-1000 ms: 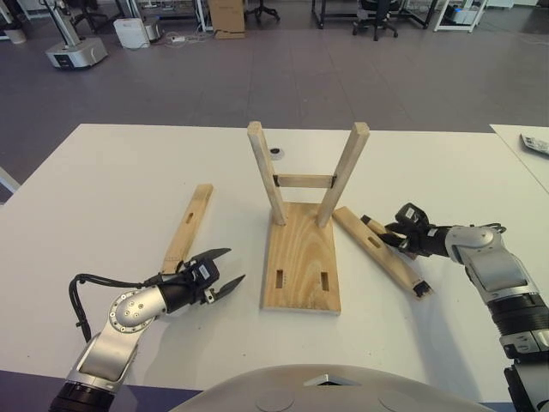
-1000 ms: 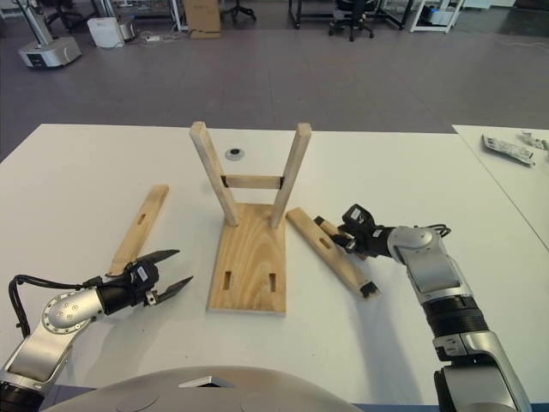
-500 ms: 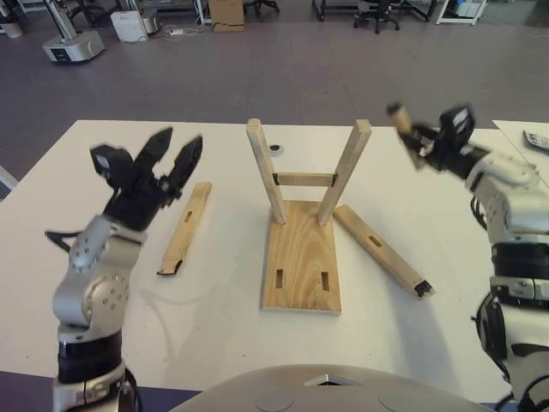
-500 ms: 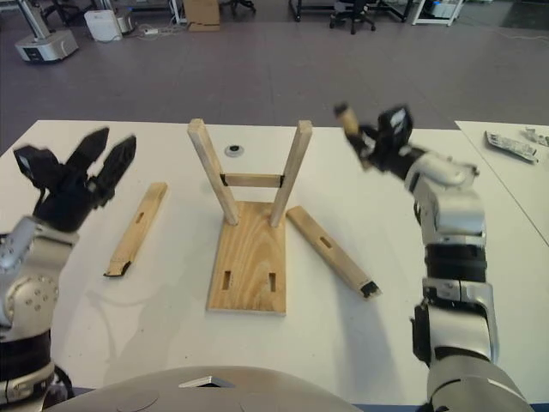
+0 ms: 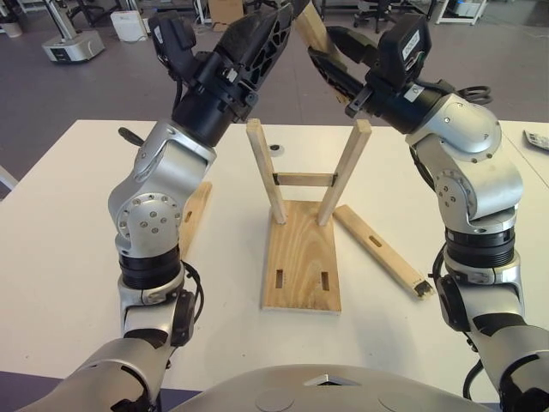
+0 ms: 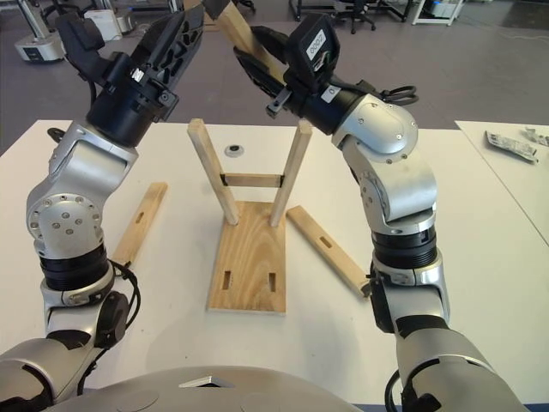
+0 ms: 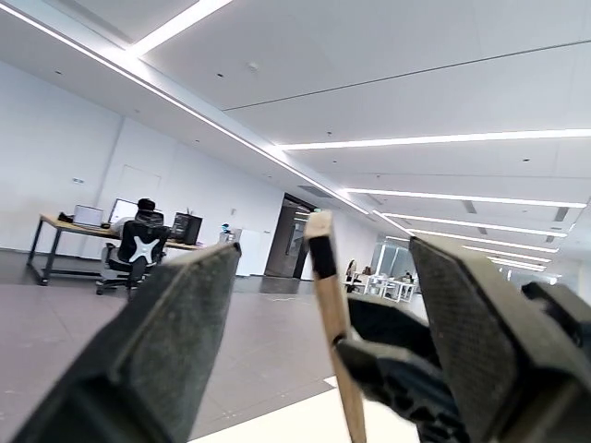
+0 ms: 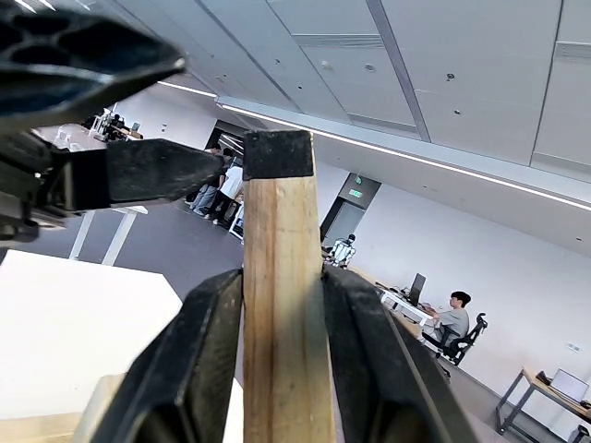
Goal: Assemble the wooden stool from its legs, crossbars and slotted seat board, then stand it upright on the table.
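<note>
The slotted seat board (image 5: 300, 270) lies flat on the white table (image 5: 69, 223). Two legs (image 5: 268, 176) (image 5: 343, 176) stand in it, joined by a crossbar (image 5: 304, 180). One loose leg (image 5: 382, 249) lies right of the board. Another loose leg (image 5: 196, 215) lies to its left, partly behind my left arm. Both arms are raised high above the stool. My right gripper (image 8: 282, 274) is shut on a short wooden crossbar (image 5: 310, 26). My left gripper (image 7: 328, 247) is open, one finger on each side of that crossbar's end (image 7: 325, 277) without touching it.
A small dark round thing (image 5: 275, 151) lies on the table behind the standing legs. A second table (image 5: 536, 142) with some items is at the far right. Open floor with office chairs stretches behind.
Both arms rose from the table to head height. The right gripper carried the short crossbar up and toward the middle. The open left gripper swung up to meet its end.
</note>
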Motion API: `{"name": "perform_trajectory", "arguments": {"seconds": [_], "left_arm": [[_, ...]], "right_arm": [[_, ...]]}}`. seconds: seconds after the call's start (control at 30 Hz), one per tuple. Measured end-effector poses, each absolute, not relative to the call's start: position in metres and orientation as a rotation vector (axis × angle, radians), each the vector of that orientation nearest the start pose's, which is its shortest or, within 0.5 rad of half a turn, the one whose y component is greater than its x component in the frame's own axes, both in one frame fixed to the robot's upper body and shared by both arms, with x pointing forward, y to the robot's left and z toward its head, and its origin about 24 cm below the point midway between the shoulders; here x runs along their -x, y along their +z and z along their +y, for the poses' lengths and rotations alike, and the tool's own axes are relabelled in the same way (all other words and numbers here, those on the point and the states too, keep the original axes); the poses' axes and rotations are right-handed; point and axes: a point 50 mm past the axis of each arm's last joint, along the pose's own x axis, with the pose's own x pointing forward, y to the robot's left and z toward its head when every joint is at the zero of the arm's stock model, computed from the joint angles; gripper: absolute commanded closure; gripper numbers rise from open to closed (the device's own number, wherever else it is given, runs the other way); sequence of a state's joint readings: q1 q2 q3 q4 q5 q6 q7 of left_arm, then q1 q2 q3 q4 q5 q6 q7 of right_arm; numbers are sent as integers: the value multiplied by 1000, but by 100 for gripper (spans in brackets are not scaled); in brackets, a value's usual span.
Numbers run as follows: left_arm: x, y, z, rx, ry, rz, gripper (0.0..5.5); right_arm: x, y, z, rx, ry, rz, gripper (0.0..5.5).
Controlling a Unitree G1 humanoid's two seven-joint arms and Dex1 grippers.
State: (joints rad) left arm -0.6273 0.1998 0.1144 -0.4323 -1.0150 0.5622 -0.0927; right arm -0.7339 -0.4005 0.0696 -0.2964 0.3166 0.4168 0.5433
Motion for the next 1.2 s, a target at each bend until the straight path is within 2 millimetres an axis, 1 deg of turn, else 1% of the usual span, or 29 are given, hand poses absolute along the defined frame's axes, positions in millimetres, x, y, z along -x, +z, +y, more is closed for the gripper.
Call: {"name": "perform_trajectory", "arguments": {"seconds": [0.07,0.13,0.2,0.3,0.47,0.53,0.57,0.6,0.67,0.73,0.93,0.97,1.07,1.1,1.13,1.17,1.2], "left_arm": [[-271,269,105,554,-824,-437,212],[-271,269,104,555,-825,-436,212],[-271,269,103,562,-825,-434,249],[-271,269,102,574,-827,-434,300],[-271,269,102,586,-834,-428,388],[-270,269,101,592,-849,-421,433],[-269,269,101,594,-850,-421,438],[-269,269,101,594,-848,-420,463],[-270,269,102,595,-840,-418,496],[-270,269,103,597,-831,-418,509],[-270,269,102,606,-825,-421,509],[-270,269,103,607,-824,-422,509],[-270,270,103,613,-823,-427,509],[-270,271,105,614,-818,-434,509],[-271,273,107,612,-813,-444,509],[-271,279,112,606,-800,-471,509],[-271,285,120,592,-774,-500,509]], "right_arm": [[-287,266,-97,318,881,-509,418],[-283,262,-93,306,928,-507,418],[-277,258,-88,304,986,-501,418],[-274,259,-86,300,1016,-507,418],[-273,255,-87,280,1022,-497,418],[-274,255,-87,273,1018,-496,418],[-274,255,-87,268,1013,-497,418],[-275,255,-87,261,1005,-499,418],[-275,255,-87,251,997,-501,418],[-276,255,-86,237,997,-505,418],[-277,255,-84,216,997,-508,418],[-276,255,-84,213,996,-506,390],[-277,255,-84,182,984,-499,333],[-278,256,-84,163,976,-497,320],[-278,257,-83,150,965,-503,320],[-281,262,-82,77,954,-507,320],[-288,273,-89,-38,863,-532,320]]}}
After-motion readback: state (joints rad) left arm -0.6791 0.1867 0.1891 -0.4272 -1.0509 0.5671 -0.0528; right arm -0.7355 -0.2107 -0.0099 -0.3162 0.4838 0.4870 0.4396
